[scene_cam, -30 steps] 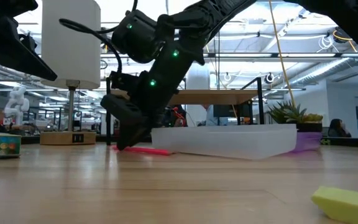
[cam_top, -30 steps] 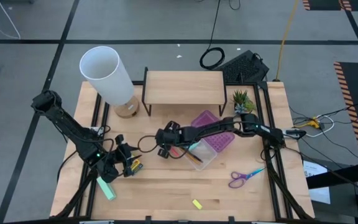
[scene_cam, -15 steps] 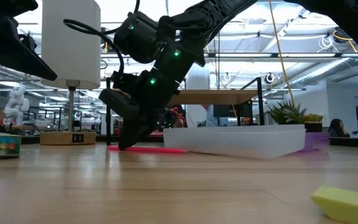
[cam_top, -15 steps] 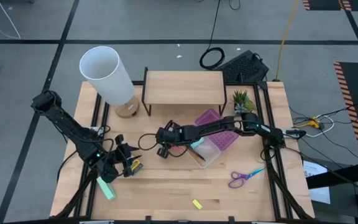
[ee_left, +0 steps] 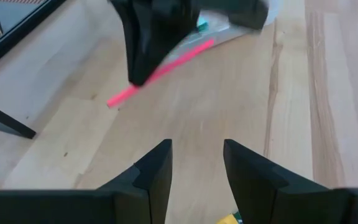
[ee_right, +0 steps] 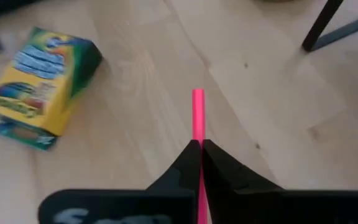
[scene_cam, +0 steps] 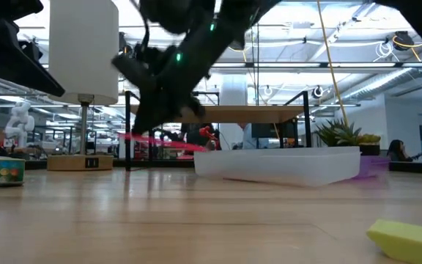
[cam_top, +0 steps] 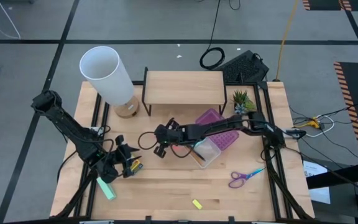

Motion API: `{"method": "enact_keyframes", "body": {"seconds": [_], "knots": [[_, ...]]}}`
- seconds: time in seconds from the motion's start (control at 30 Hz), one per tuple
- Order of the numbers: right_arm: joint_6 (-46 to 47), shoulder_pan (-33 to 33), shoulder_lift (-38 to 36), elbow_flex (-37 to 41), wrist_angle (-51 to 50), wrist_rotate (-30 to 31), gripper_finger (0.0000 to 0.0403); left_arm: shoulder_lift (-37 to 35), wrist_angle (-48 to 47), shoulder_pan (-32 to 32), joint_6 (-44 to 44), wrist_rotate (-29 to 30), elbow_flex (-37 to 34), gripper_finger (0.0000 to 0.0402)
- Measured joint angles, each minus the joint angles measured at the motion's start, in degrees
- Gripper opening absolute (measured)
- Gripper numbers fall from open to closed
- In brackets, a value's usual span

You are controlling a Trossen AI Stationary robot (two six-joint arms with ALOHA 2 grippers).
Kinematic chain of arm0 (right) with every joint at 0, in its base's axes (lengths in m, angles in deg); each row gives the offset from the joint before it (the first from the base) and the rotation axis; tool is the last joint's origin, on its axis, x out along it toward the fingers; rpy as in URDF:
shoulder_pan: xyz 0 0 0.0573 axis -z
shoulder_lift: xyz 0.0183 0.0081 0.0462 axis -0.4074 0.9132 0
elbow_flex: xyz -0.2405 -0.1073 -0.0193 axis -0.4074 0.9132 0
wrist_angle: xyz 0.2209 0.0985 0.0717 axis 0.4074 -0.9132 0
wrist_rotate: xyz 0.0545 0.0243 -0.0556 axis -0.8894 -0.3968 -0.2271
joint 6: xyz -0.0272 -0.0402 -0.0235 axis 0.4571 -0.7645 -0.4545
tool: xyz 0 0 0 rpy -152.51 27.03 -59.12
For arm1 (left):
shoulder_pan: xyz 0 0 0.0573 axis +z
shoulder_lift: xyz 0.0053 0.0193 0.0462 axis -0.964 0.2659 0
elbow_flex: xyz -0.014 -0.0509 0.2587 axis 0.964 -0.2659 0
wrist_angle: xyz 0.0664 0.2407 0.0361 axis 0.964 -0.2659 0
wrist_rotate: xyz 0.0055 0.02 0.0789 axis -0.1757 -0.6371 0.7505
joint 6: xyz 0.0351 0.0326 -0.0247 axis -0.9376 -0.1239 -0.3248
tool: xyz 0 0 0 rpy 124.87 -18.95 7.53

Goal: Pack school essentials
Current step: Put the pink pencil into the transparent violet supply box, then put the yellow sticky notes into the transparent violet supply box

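My right gripper hangs over the middle of the table, shut on a pink pencil that shows in the low view and both wrist views. Just right of it lies a clear case with a purple half. My left gripper stays open near the table's left front, beside the small yellow-green crayon box, which lies flat. The purple-handled scissors and a tiny yellow block lie flat on the table near its front edge. My right gripper pinches the pink pencil's shaft between its two fingers. The fingers slant down toward the table's left. The pencil's free end sticks out past the fingertips, and the pencil hangs about level, lifted clear of the table.
A white lamp stands at the far left, a wooden shelf at the far middle and a small plant at the far right. A pale green pad lies near the left front corner.
My right gripper has gone up with the pink pencil. The pencil lay on the table by the clear case and now hangs clear above it, about level.
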Motion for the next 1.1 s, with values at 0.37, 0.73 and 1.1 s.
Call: {"method": "enact_keyframes", "body": {"seconds": [0.37,0.73,1.1], "knots": [[6.3,-5.1,-13.5,3.3,-22.5,6.4,0.0003,0.0,0.0,-1.9,1.1,0.0,0.0,0.0150],[19.0,-7.2,-24.5,32.7,-1.3,10.8,0.0003,0.0,0.5,-1.3,1.2,1.0,0.0,0.0150],[19.5,-5.3,-24.5,40.5,8.5,11.3,0.0034,0.0,0.5,1.7,1.2,0.4,0.0,0.0150]]}}
